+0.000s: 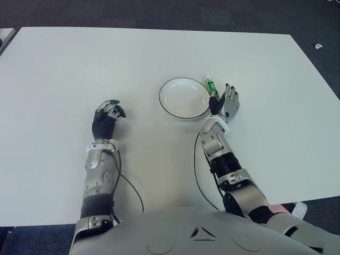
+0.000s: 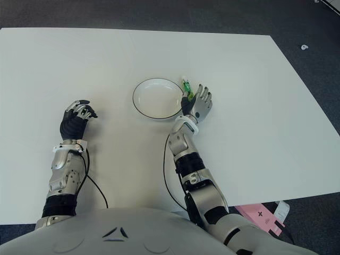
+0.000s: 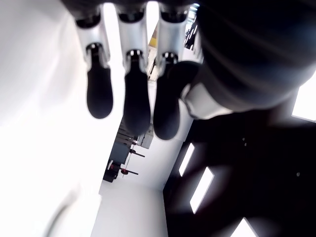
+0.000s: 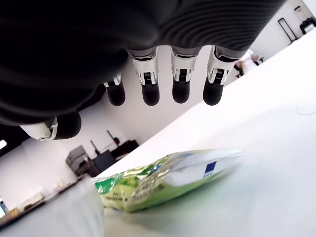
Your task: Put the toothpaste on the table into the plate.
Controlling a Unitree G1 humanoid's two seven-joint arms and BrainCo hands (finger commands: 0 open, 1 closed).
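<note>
A green and white toothpaste tube [image 1: 212, 86] lies flat on the white table [image 1: 79, 69], just off the right rim of a white plate [image 1: 183, 79] with a thin black edge. The plate holds nothing. My right hand [image 1: 228, 102] is on the tube's near right side, its fingers spread. In the right wrist view its fingertips [image 4: 180, 94] hover over the toothpaste [image 4: 168, 177] without touching it. My left hand [image 1: 108, 114] shows on the table well to the left of the plate, fingers curled and holding nothing.
The table's far edge and right edge meet dark carpet. A black cable [image 1: 197, 175] loops on the table beside my right forearm. A pink item [image 2: 260, 215] lies on the floor past the near right edge.
</note>
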